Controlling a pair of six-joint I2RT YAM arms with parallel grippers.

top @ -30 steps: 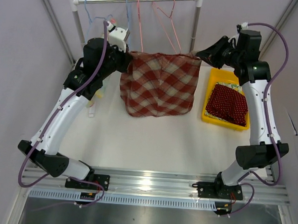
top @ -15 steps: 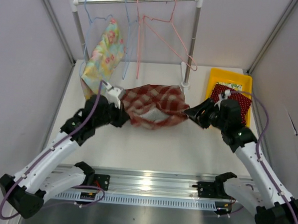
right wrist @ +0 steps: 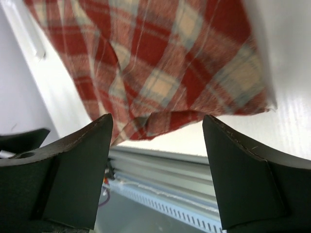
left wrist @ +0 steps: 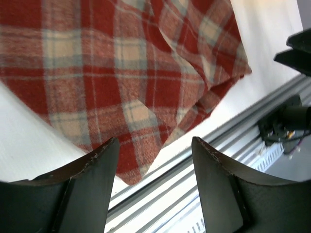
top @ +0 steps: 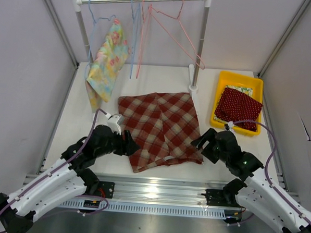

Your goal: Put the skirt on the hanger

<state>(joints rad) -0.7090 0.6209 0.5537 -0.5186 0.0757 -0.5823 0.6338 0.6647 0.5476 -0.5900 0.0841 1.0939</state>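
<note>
**Task item.** The red plaid skirt is lying spread flat on the white counter in front of the clothes rack, apart from it.

**Hangers.** Pink wire hangers are hanging bare from the rack's rail. A floral garment is hanging at the rack's left end.

**Left pincer**. It is sitting at the skirt corner farthest from the rack, on the left. Its jaws are standing wide apart and gripping nothing – the wrist view is showing plaid cloth between the fingers.

**Right pincer**. It is sitting at the far-from-rack corner on the right, jaws likewise spread and holding nothing.

**Other.** A yellow bin is sitting right of the rack, holding a red dotted garment.
</note>
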